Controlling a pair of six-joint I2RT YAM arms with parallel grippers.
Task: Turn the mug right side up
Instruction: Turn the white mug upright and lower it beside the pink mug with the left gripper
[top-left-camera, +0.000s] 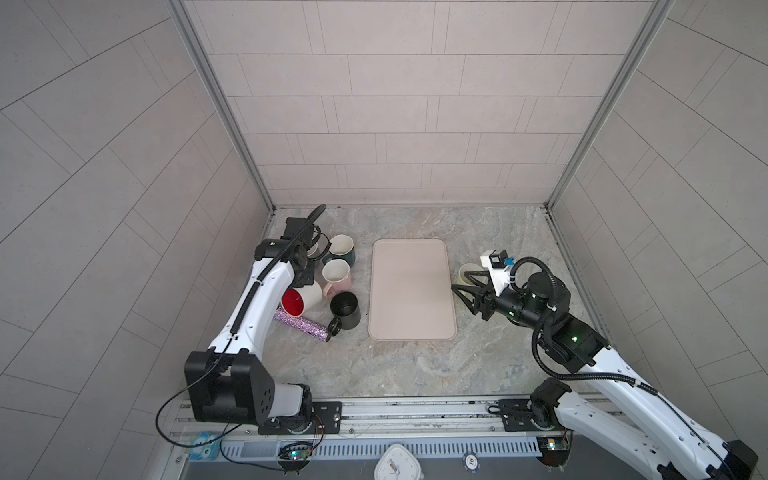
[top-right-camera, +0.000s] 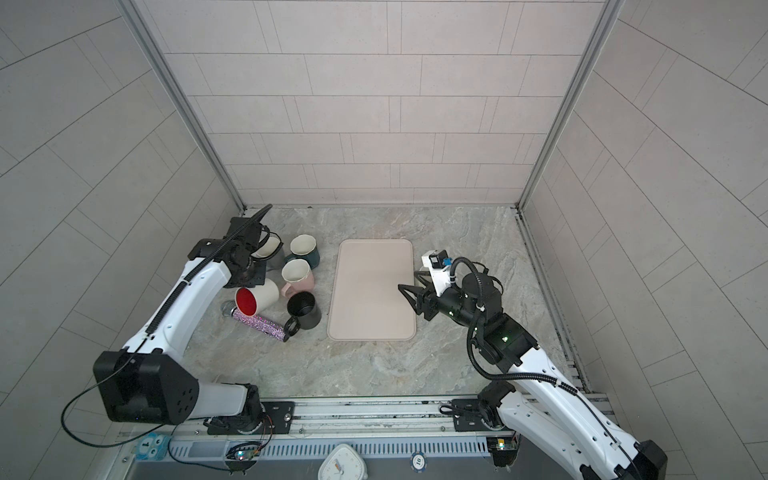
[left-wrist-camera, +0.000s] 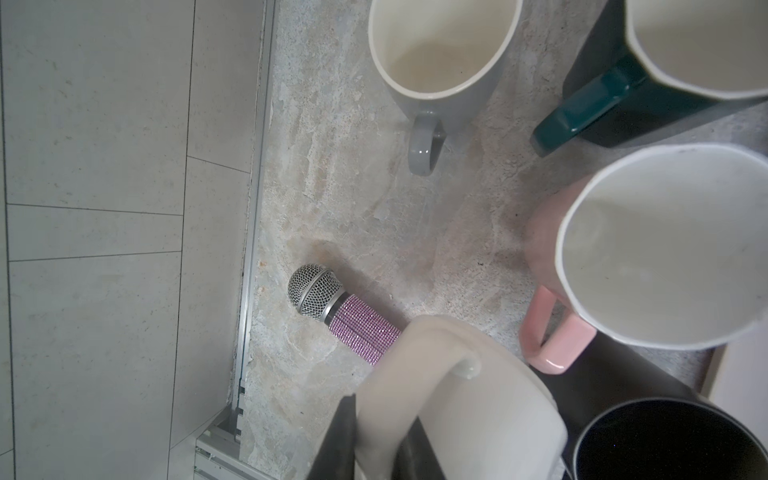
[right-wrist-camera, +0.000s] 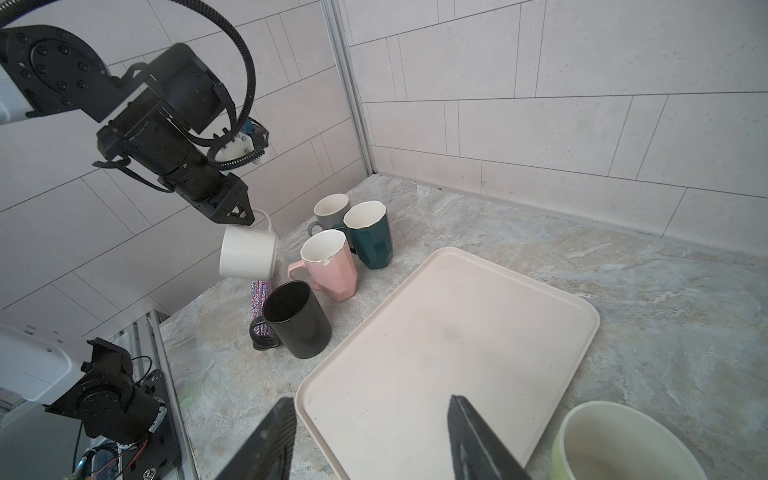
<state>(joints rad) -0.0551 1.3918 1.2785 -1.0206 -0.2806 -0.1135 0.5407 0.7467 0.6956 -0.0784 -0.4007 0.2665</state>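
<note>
Tabletop (top-left-camera: 415, 365) of marbled stone carries a pale pink tray (top-left-camera: 411, 291) at its middle. Over the tray's right edge hovers the right gripper (top-left-camera: 460, 280), its jaws spread wide with nothing between them, just beside a light green mug (right-wrist-camera: 623, 440). On the left, the left gripper (right-wrist-camera: 237, 216) is clamped narrowly on the handle of the white mug (right-wrist-camera: 249, 253). That mug hangs directly beneath the claw, clear of the table and tipped on its side, its red inside facing the front in both top views. Beside it stand four upright mugs in a cluster: black mug (top-left-camera: 345, 309), pink mug (top-left-camera: 336, 274), teal mug (top-left-camera: 340, 249) and grey mug (left-wrist-camera: 440, 54). A glittery pink microphone (top-left-camera: 301, 324) lies on the table below the lifted mug.
</note>
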